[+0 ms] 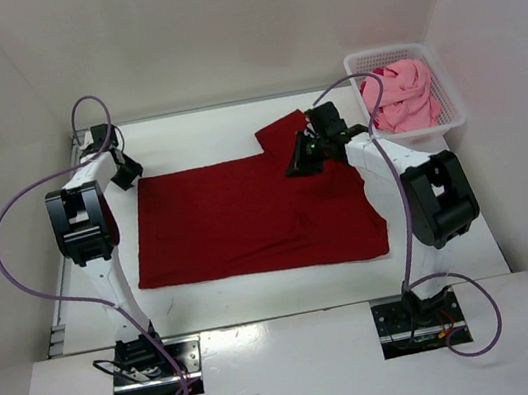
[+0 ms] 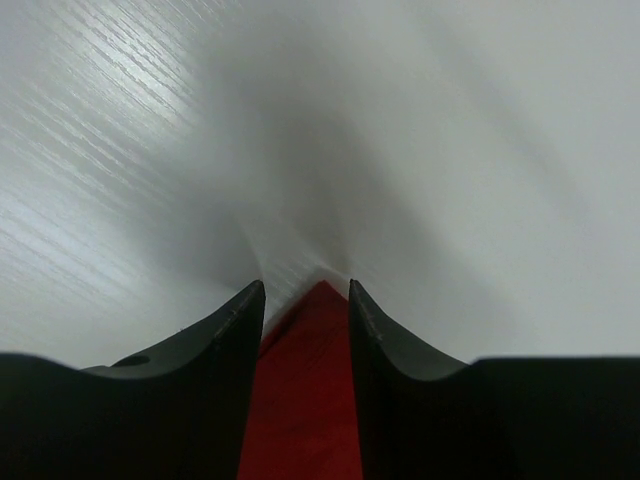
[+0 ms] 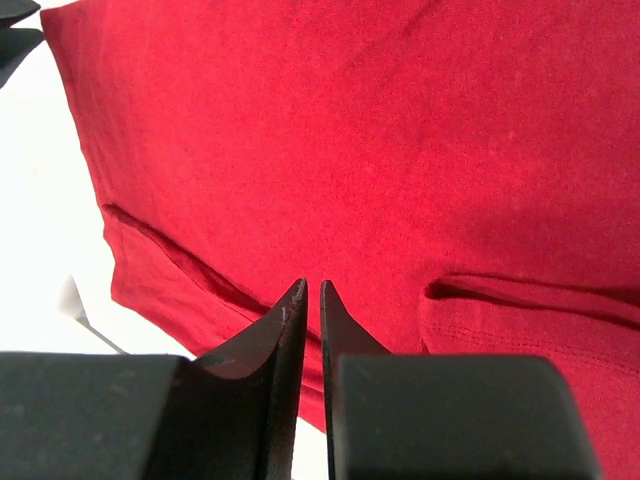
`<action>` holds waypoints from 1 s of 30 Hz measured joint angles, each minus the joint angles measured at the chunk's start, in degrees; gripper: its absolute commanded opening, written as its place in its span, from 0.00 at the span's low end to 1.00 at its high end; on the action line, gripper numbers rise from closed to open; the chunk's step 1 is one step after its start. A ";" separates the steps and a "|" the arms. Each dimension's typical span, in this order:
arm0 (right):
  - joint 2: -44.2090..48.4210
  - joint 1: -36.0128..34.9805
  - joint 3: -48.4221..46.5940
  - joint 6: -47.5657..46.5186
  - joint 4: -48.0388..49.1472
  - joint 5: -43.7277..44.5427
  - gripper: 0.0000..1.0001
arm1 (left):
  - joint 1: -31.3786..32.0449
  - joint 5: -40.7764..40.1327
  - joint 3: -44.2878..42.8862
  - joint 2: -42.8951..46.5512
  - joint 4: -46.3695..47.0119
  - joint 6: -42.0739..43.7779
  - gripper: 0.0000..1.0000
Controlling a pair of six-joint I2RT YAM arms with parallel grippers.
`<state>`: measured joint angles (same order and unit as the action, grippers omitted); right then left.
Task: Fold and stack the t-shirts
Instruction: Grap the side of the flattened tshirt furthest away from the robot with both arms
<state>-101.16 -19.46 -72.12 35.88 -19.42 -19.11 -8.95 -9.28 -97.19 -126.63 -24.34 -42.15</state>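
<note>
A dark red t-shirt [image 1: 248, 220] lies spread flat across the middle of the table, one sleeve [image 1: 283, 131] sticking out at its far edge. My left gripper [image 1: 126, 172] is low at the shirt's far left corner. In the left wrist view its jaws [image 2: 305, 288] stand apart, and the shirt's corner [image 2: 305, 400] lies flat between them. My right gripper [image 1: 299, 164] hovers over the shirt by the sleeve. Its jaws [image 3: 310, 285] are a narrow slit apart with nothing in them, above the red cloth [image 3: 400, 150]. A light pink t-shirt [image 1: 405, 98] sits crumpled in the basket.
The white lattice basket [image 1: 450, 95] stands at the far right corner against the wall. White walls close in the table at the back and on both sides. Purple cables loop off both arms.
</note>
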 measured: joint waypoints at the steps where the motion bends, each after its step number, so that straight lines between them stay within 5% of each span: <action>1: -0.11 0.00 0.00 0.00 0.15 -0.02 0.15 | 0.07 0.17 0.00 0.00 0.04 0.04 0.47; 11: -3.32 0.00 -2.25 0.00 0.52 -0.09 0.18 | 1.01 1.22 -0.26 -0.50 0.63 0.13 0.24; 20: -10.86 0.33 -14.95 -0.90 0.59 2.08 0.33 | 1.01 1.73 -0.70 -0.83 0.59 0.02 0.00; 30: -30.27 7.06 -38.82 -4.09 -1.22 15.50 0.46 | 1.01 1.60 3.19 2.93 0.33 -0.09 0.00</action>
<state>-131.44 -12.40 -110.93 31.79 -20.64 -3.62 -7.94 -7.68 -94.00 -123.70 -24.01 -42.24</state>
